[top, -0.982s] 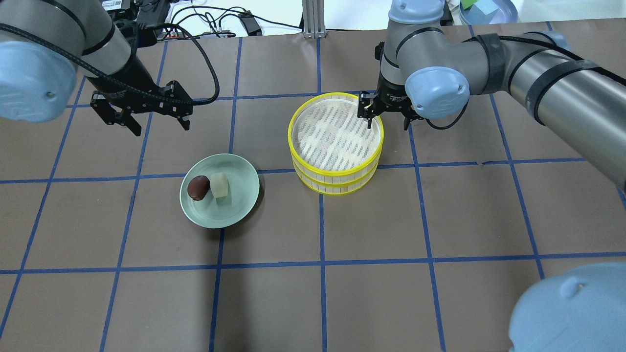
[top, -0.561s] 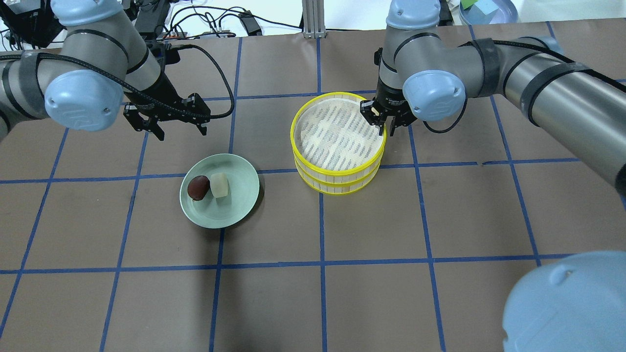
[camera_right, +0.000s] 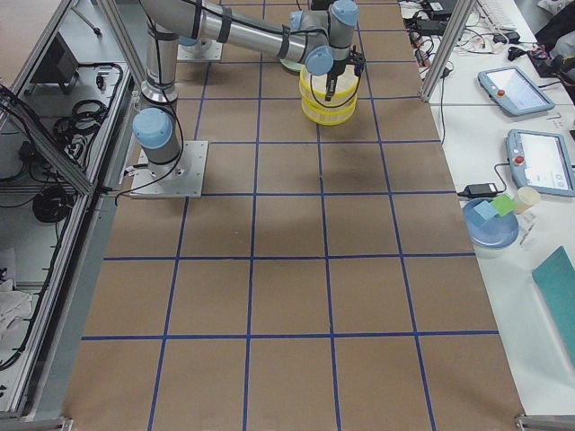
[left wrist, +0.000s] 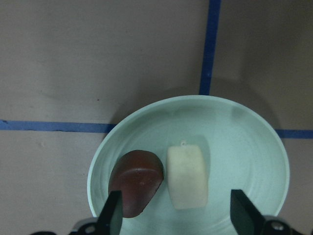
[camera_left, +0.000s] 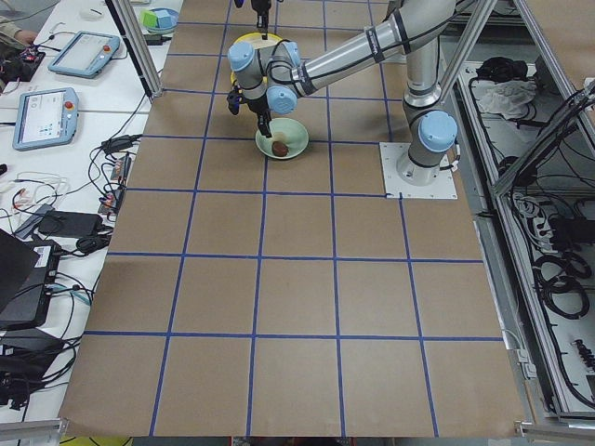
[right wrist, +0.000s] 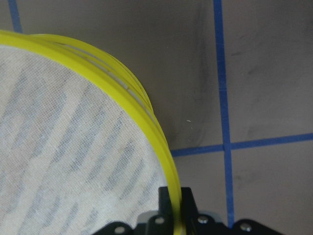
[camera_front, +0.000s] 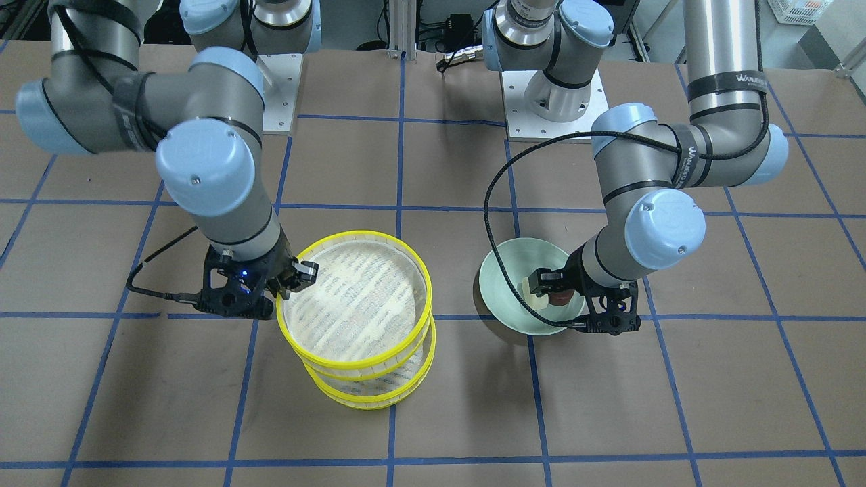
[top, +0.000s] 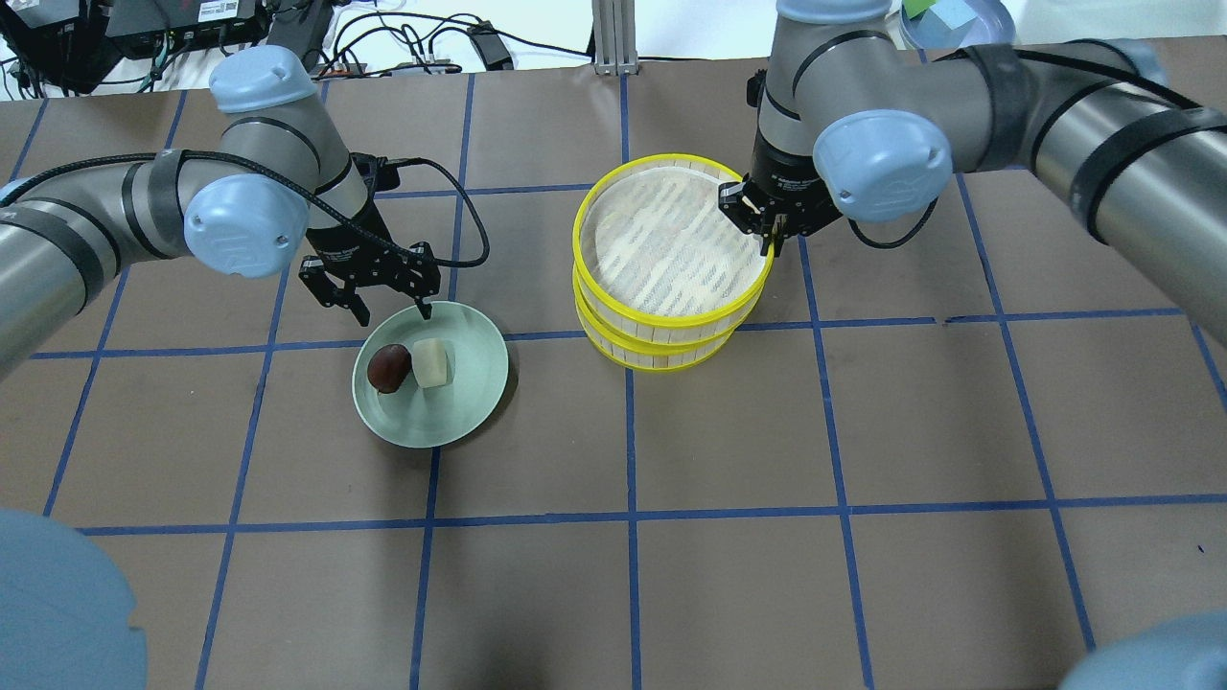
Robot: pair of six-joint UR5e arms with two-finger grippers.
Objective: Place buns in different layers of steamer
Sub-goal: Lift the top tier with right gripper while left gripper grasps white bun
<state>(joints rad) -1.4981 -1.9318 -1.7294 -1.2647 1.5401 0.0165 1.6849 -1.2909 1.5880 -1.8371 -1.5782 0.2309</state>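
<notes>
Overhead and front cameras face across the table [top: 767, 431], sharing plate [top: 474, 383] and steamer trays [top: 661, 259]; wrist cameras look down close.

Brown blue-gridded table [top: 767, 575] carries green plate [top: 470, 393], lower steamer layer [top: 661, 353].

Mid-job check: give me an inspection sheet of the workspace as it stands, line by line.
Surface: brown table with a blue tape grid.
Job's things: brown bun and cream bun lie side by side on the green plate. Top tray sits off-centre over the lower tray, apparently lifted. No bun in the top tray.
Clutter: nothing seen.
Grippers: left gripper is open above the plate, with a finger either side of the two buns. Right gripper is shut on the top tray's rim.
Cables: black wrist cable loops from the left arm near the plate.
Surroundings: teach pendants on a side bench; loose leads beyond the table's far edge.
</notes>
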